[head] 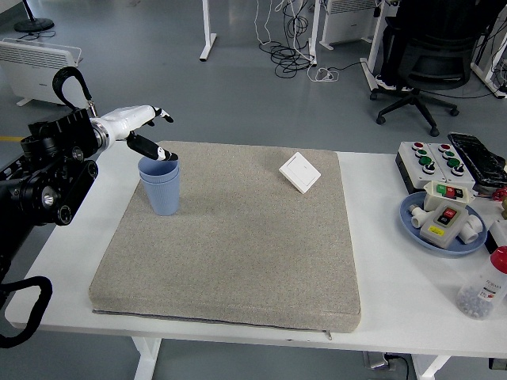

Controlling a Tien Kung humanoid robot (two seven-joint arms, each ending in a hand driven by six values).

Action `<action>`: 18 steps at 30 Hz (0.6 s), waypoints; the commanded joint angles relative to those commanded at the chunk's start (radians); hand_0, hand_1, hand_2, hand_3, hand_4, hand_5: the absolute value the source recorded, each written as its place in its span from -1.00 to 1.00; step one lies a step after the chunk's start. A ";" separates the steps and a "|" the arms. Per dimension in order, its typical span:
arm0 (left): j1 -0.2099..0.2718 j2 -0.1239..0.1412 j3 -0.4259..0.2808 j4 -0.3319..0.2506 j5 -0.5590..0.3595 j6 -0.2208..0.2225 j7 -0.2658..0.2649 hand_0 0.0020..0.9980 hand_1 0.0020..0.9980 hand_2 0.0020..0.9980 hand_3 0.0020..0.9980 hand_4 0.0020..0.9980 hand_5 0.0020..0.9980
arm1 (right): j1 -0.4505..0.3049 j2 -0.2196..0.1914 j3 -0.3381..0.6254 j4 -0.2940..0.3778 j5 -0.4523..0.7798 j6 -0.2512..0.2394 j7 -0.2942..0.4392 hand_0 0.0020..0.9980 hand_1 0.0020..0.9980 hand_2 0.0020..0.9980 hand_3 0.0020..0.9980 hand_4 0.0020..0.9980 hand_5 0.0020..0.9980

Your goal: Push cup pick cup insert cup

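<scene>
Two blue cups [160, 184] stand nested, one inside the other, upright near the far left corner of the grey mat [230, 245]. My left hand [148, 131] hovers just above and behind the cups' rim with its white fingers [156, 113] spread and nothing in them. The thumb tip is close to the rim; I cannot tell whether it touches. The right arm does not appear in the head view.
A white square switch plate [300, 172] lies at the mat's far side. On the right of the table are a button box [428, 161], a blue plate [414, 224] with small parts, and a clear bottle [483, 286].
</scene>
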 joint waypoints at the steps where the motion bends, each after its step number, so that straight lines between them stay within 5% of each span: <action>1: 0.000 0.000 -0.001 0.001 0.000 0.003 0.001 0.84 0.89 1.00 0.96 0.97 0.05 | 0.000 0.000 0.000 0.000 0.000 0.000 0.000 0.55 0.36 0.35 0.13 -0.75 -0.05; 8: 0.007 0.003 -0.004 -0.003 0.000 0.035 0.003 0.87 0.90 1.00 1.00 0.99 0.09 | 0.000 0.000 -0.001 0.000 0.001 0.000 0.000 0.55 0.36 0.35 0.13 -0.75 -0.05; 14: 0.032 0.021 -0.004 -0.028 0.000 0.171 0.003 0.76 0.78 1.00 0.89 0.80 0.20 | -0.002 0.000 0.001 0.000 0.003 0.000 0.001 0.55 0.36 0.35 0.13 -0.75 -0.05; 17: 0.059 0.035 -0.025 -0.068 -0.094 0.233 0.022 0.76 0.78 1.00 0.89 0.80 0.20 | -0.003 0.001 0.004 0.000 0.004 -0.001 0.001 0.55 0.36 0.35 0.13 -0.75 -0.05; 18: 0.068 0.039 -0.036 -0.082 -0.125 0.241 0.034 0.48 0.55 0.71 0.47 0.41 0.38 | -0.004 0.001 0.004 0.000 0.003 0.000 0.001 0.55 0.36 0.35 0.13 -0.75 -0.05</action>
